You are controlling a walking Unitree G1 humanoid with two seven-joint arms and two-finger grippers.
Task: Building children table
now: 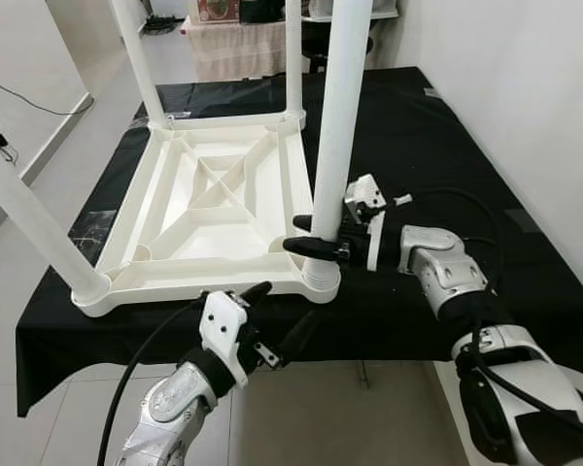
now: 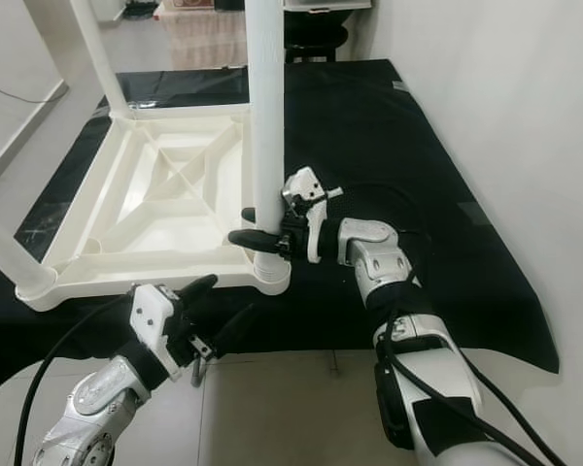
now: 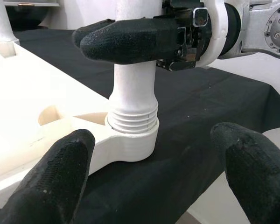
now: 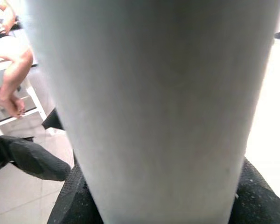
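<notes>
Firmly gripped: smooth white cylindrical leg (image 1: 338, 116)

**Around the workbench: cloth, tiles and a seated onlooker**

A black cloth (image 1: 437, 146) covers the work surface, running right to the front edge and draping over it, with a few creases near the far right corner. Beneath it lies a pale tiled floor (image 1: 301, 408). A plain white wall (image 1: 525, 87) rises along the right side. On the left, a thin dark cable (image 1: 19, 100) trails across the white skirting. At the far end stands a unit hung with a beige cloth (image 1: 235, 49), dark items on top, too blurred to name. In the right wrist view, a person's bare leg (image 4: 11, 70) rests by a white seat frame.
</notes>
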